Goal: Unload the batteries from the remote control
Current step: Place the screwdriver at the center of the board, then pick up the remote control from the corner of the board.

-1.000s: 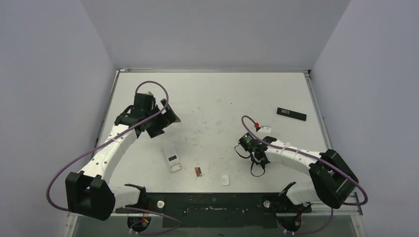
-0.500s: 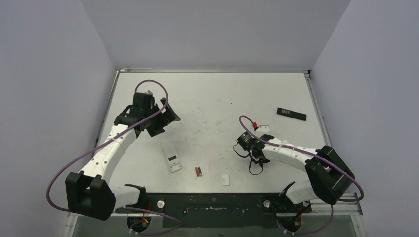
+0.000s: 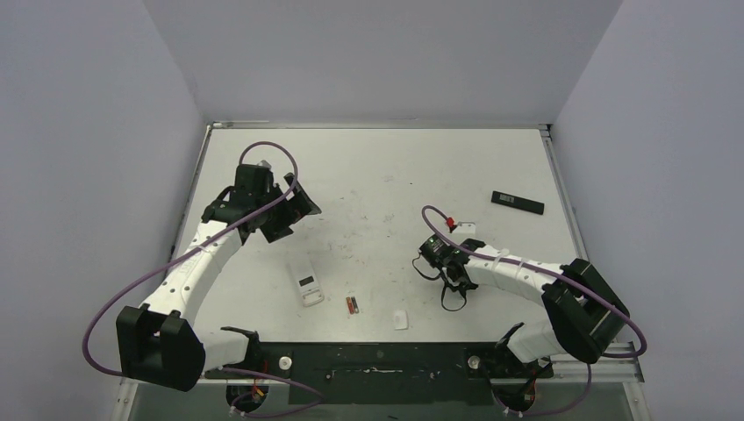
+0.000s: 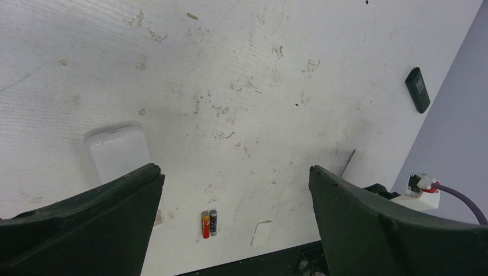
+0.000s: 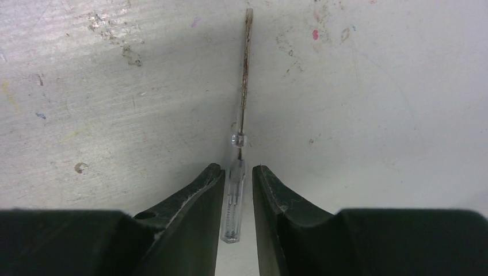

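Note:
The white remote control (image 3: 306, 284) lies near the front of the table, partly hidden by my left finger in the left wrist view (image 4: 118, 152). Two batteries (image 3: 352, 305), one reddish and one dark, lie side by side to its right (image 4: 209, 223). My left gripper (image 3: 294, 221) hangs wide open above the table behind the remote, holding nothing (image 4: 234, 170). My right gripper (image 3: 425, 265) is low over the table at centre right. Its jaws (image 5: 238, 169) stand slightly apart around a clear-handled screwdriver (image 5: 241, 115) lying on the table, with a thin gap on each side.
A small white plastic piece (image 3: 401, 319) lies right of the batteries near the front edge (image 4: 260, 232). A black remote (image 3: 517, 203) rests at the far right (image 4: 417, 89). Grey walls close in the table (image 3: 377, 167) on three sides.
My right gripper's jaws have parted a little off the screwdriver handle, and that arm has shifted slightly left. The left arm has barely moved.

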`<state>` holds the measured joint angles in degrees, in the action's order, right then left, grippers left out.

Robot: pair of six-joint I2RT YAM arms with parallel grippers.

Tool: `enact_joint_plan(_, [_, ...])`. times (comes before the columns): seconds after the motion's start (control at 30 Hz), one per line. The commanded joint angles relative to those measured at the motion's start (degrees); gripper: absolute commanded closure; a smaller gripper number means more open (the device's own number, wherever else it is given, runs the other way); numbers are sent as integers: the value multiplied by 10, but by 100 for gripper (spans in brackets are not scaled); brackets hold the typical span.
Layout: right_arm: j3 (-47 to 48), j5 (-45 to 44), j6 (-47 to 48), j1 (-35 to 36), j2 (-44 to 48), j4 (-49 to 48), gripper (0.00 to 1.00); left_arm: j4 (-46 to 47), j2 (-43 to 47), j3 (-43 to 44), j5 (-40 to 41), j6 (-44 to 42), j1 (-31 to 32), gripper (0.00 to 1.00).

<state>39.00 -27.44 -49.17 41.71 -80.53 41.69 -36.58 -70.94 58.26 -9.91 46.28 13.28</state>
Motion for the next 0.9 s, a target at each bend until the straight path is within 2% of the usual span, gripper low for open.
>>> enact_joint_plan(0.0, [13,-17,2,5,11,0,74,26,6,2,-12,-2,-8,3])
enact_joint_plan(0.1, [18,-20,2,5,22,5,72,27,6,1,-14,-3,-9,3])
enact_joint_plan(0.27, [42,-16,15,5,67,5,60,25,10,3,-9,-5,-12,3])
enact_joint_plan(0.33, [49,-20,25,1,101,-11,49,23,11,4,-8,-8,-12,3])
enact_joint_plan(0.47, [68,-56,47,-23,160,-29,34,18,15,9,-4,-17,-11,3])
enact_joint_plan(0.53, [81,-75,50,-41,175,-30,20,18,18,7,-3,-20,-11,3])
enact_joint_plan(0.6, [92,-78,58,-64,182,-34,14,18,21,8,-2,-22,-11,3])
enact_joint_plan(0.7, [105,-65,71,-113,179,-47,10,17,28,6,-1,-26,-12,3])
enact_joint_plan(0.87, [138,73,64,-279,160,-83,4,17,44,-13,-9,-27,-12,3])
